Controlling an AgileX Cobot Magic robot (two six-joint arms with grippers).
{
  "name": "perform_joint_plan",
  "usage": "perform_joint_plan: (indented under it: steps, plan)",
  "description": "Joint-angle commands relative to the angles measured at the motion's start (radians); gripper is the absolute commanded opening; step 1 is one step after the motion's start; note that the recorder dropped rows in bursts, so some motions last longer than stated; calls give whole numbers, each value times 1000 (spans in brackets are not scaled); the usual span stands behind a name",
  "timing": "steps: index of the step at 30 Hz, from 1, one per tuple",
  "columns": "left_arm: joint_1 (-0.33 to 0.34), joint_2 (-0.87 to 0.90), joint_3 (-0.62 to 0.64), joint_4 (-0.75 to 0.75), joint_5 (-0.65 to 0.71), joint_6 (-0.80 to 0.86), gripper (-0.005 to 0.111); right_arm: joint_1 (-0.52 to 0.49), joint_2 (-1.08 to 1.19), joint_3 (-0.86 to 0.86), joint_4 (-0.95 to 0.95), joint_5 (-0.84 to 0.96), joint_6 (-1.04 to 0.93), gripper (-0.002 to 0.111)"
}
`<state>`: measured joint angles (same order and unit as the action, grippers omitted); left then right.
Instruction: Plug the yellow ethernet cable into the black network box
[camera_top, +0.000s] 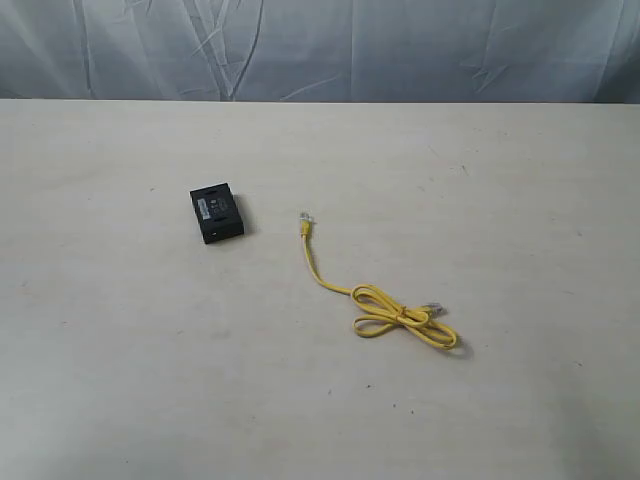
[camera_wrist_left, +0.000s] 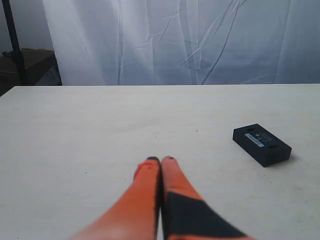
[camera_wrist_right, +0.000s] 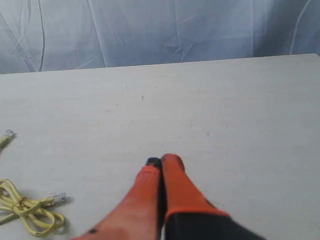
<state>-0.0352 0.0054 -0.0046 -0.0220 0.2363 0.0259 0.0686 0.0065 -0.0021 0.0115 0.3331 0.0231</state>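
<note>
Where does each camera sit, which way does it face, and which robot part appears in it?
Exterior view: above the table, looking down toward the pale curtain, at the black network box and yellow ethernet cable; no robot part.
Left wrist view: on the left arm, low, facing the curtain past the shut left tool.
Right wrist view: on the right arm, low, facing likewise past the shut right tool.
Shared: exterior and left wrist show the box; exterior and right wrist, the cable.

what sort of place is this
Probably a robot lab test bench: a pale table, a wrinkled white cloth backdrop, and just the black network box and yellow ethernet cable laid out.
</note>
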Motion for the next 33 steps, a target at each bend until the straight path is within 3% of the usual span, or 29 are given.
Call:
perform_joint_plan:
  steps: [1,15,23,26,33]
  plan:
    - [2,-5,5,0,-5,-1,0,-5,-6,2,-1,-14,0,-1]
    - [2,-5,5,0,-5,-1,0,-5,-6,2,-3,-470,-2,-1]
    - [2,-5,5,0,-5,-1,0,-5,-6,2,-3,-621,-2,-1]
    - [2,-5,5,0,-5,-1,0,-5,-6,2,72,-553,-2,-1]
    - [2,-5,5,0,-5,-1,0,-8,266,-284,103,-52,-15,-1]
